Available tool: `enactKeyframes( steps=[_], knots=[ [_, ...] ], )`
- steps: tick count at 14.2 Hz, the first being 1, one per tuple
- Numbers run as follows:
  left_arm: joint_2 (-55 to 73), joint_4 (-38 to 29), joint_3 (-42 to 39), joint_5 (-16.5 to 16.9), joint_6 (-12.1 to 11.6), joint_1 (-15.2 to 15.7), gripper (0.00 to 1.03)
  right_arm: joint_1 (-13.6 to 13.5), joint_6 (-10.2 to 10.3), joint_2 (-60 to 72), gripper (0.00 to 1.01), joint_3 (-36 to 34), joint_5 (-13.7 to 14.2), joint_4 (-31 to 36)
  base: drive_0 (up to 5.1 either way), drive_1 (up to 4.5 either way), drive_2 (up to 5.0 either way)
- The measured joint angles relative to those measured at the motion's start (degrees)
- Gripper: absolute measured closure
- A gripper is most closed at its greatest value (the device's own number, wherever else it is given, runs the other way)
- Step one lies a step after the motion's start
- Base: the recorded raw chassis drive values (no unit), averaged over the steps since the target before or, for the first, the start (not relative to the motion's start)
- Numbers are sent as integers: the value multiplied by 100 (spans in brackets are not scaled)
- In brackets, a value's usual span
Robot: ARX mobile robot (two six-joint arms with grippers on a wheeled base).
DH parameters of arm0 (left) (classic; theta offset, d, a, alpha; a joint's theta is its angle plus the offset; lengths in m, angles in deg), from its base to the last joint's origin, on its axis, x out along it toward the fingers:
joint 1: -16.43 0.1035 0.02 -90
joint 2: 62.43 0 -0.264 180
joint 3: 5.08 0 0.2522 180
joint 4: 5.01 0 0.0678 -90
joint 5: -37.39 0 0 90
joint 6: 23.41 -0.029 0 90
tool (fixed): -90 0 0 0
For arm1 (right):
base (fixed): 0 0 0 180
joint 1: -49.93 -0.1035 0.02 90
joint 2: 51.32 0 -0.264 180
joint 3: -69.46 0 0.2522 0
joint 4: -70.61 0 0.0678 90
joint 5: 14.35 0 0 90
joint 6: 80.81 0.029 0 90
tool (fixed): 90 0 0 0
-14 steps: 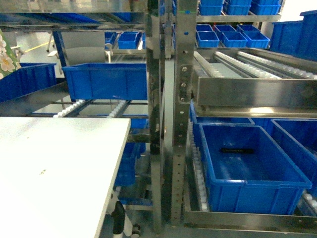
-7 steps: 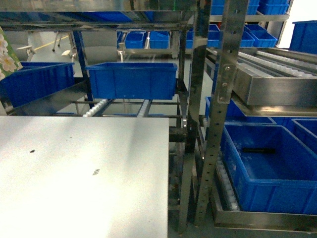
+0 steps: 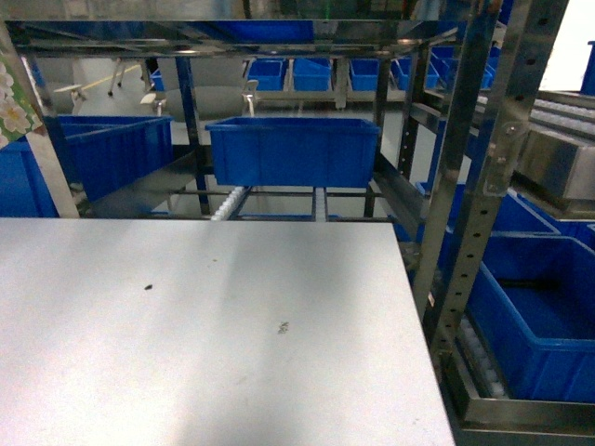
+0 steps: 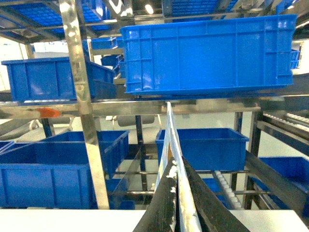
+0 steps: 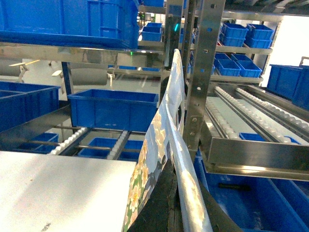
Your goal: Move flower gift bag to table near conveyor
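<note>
Now the left tool (image 4: pixel 177 205) is pinched together on a thin pale edge of the flower gift bag (image 4: pixel 170 140), which rises edge-on between its dark fingers (image 4: pixel 159 208). The right tool (image 5: pixel 176 203) is likewise clamped on the bag (image 5: pixel 166 130), floral print showing on its left face. In the head view only a corner of the bag (image 3: pixel 13 102) shows at the far left edge, above the desk (image 3: pixel 204 334). Compared with half a second earlier, the head view has swung: the desk fills more of the frame, the steel upright (image 3: pixel 474 186) sits farther right, and the blue bin (image 3: pixel 293 149) on the conveyor (image 3: pixel 228 203) is more central.
</note>
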Motion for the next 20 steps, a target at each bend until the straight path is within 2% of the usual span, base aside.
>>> enactKeyframes(
  steps=[20],
  knots=[
    [4,7,0,-4,0,0,101,0,0,15,99,0,0,-13,-500,241,241]
  ],
)
